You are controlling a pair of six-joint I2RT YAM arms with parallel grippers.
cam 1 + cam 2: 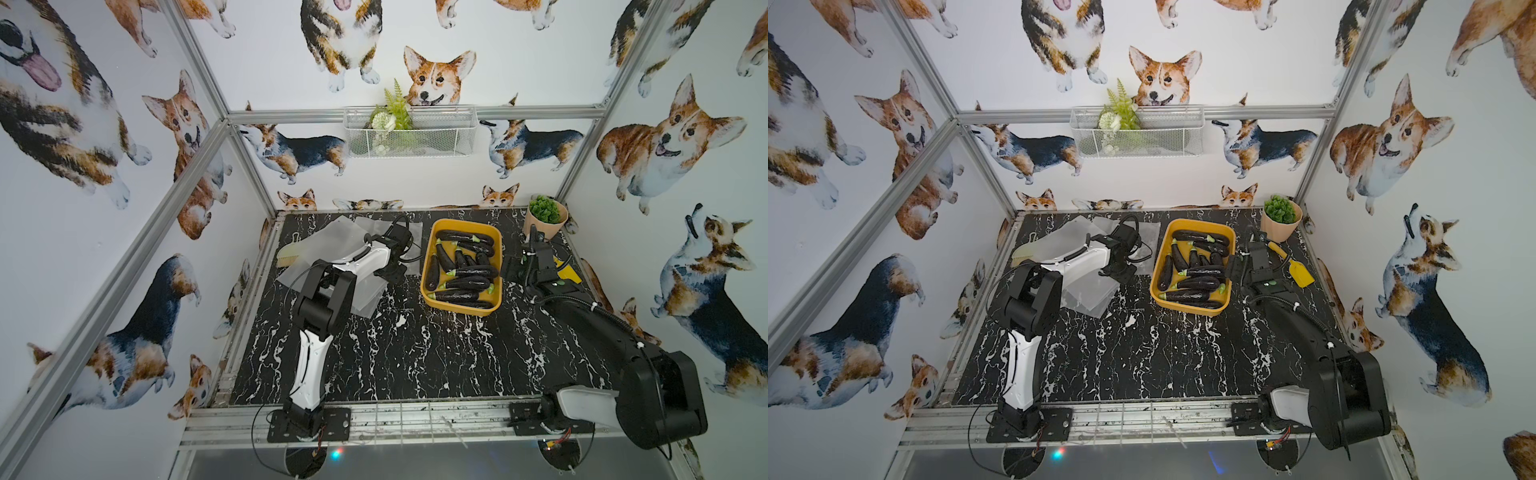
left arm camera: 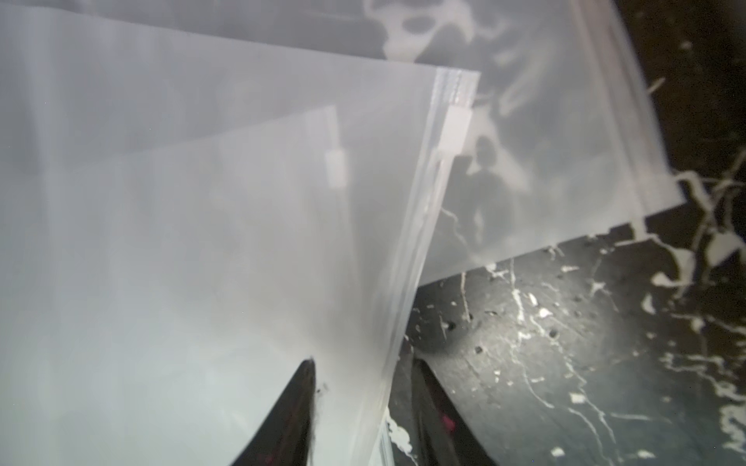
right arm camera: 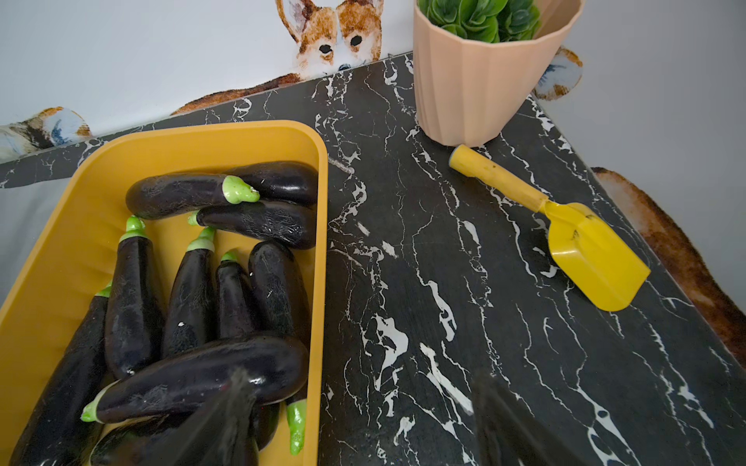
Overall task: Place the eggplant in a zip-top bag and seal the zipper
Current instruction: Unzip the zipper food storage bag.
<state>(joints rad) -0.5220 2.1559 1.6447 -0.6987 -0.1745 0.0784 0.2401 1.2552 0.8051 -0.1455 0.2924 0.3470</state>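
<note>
Robot lab test cell: aluminium extrusion frame point(image 1: 291, 116) with printed corgi wall panels point(image 1: 665, 141) boxes in a marble-look table point(image 1: 415, 357); left arm point(image 1: 309, 365) and right arm point(image 1: 602, 328) bolted to its front rail point(image 1: 415, 419).

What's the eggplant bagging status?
Left gripper closing astride frosted zip-top bag edge. Right gripper open above yellow plastic tray rim. Dark purple eggplants all in tray. Nothing blocking.

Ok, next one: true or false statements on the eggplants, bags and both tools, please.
1. Every eggplant lies in the yellow tray. True.
2. The right tool grips an eggplant. False: it hangs open and empty by the tray's rim.
3. The left tool straddles the zipper edge of a zip-top bag. True.
4. The yellow trowel lies in the tray. False: it lies on the table near the plant pot.
</note>
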